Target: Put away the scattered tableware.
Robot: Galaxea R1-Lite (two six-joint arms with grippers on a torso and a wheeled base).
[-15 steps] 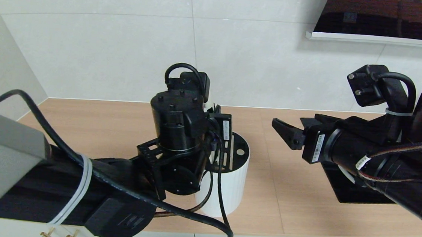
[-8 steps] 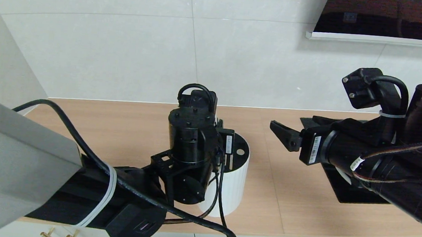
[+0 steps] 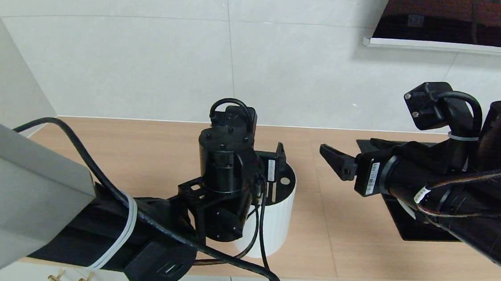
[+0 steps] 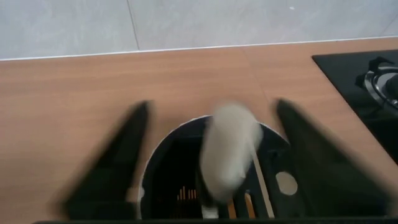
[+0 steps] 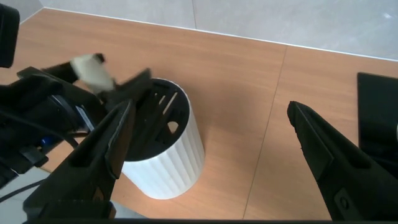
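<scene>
Left gripper (image 4: 212,103): poised directly over the white ribbed cylindrical utensil holder with black slotted lid (image 3: 273,214). Its 2 fingers are spread wide, 1 on each side of the holder's top.

Between them: 1 white rounded utensil handle (image 4: 230,149), blurred. It sticks up out of the lid, its lower end at the slots. In the left wrist view it touches neither finger, so the pincer grips nothing. The thin pale strips beside it are open slots in the lid.

Holder stands upright on the light wooden countertop (image 3: 142,150), near the front edge.

Right gripper (image 5: 210,106): held above the counter between the holder and the black glass cooktop (image 3: 413,227), well apart from the holder. Its 2 fingers are spread fully, with nothing between them.
</scene>
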